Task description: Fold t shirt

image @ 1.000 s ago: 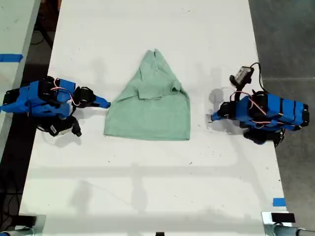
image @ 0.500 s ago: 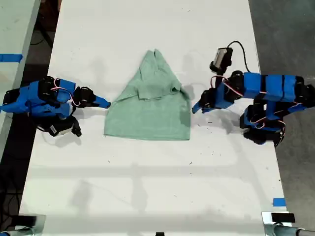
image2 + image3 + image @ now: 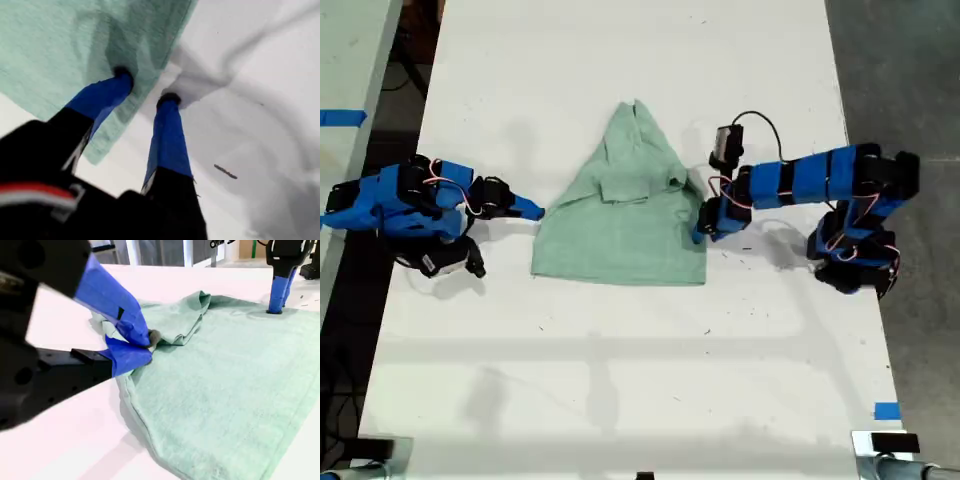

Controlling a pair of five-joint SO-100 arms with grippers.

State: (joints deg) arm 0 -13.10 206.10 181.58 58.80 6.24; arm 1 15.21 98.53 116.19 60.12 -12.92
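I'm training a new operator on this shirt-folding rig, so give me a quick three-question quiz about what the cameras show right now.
1. True or false: my first gripper straddles the t shirt edge with its jaws apart.
2. Which side of the exterior view is my second gripper on? A) left B) right
3. Fill in: the shirt's narrow pointed end faces the exterior view's ____.

Key: 1 true; 2 A; 3 top.

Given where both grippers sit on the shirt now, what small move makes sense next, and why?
Probably close my first gripper on the t shirt's edge. Its fingers are open and straddle that edge, one on fabric, one on the table. My second gripper looks already pinched at the opposite edge.
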